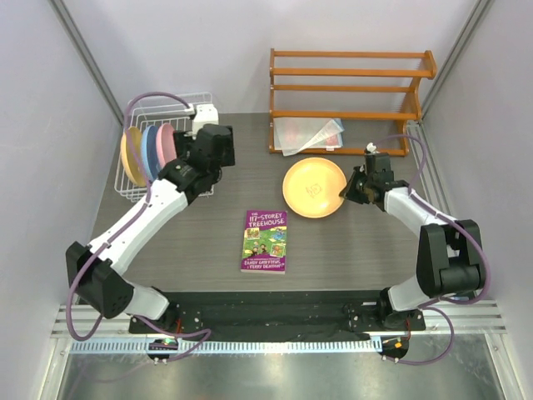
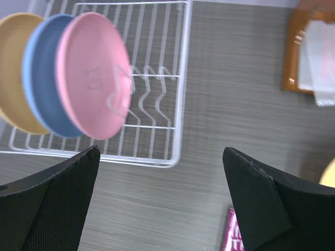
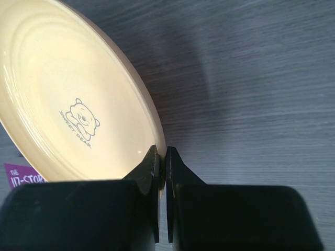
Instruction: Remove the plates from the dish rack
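A dark grey wood-grain desk [image 1: 350, 250] sits inside a booth of plain, pale walls [image 1: 250, 33], with slanting metal posts [image 1: 87, 57] at the back corners. An orange wooden slatted shelf [image 1: 346, 87] stands at the desk's far edge, right of centre. A pale slotted rail [image 1: 275, 344] runs along the near edge. The light is soft and even.

In the white wire dish rack [image 2: 157, 78], three round plastic plates stand on edge, left to right: a yellow-orange plate [image 2: 13, 68], a light blue plate [image 2: 42, 83] and a pink plate [image 2: 91, 73]. Nearer, the left hand [image 2: 161, 157] hovers over the grey wood-grain counter [image 2: 235, 78], its black fingers [image 2: 57, 204] spread wide and empty.
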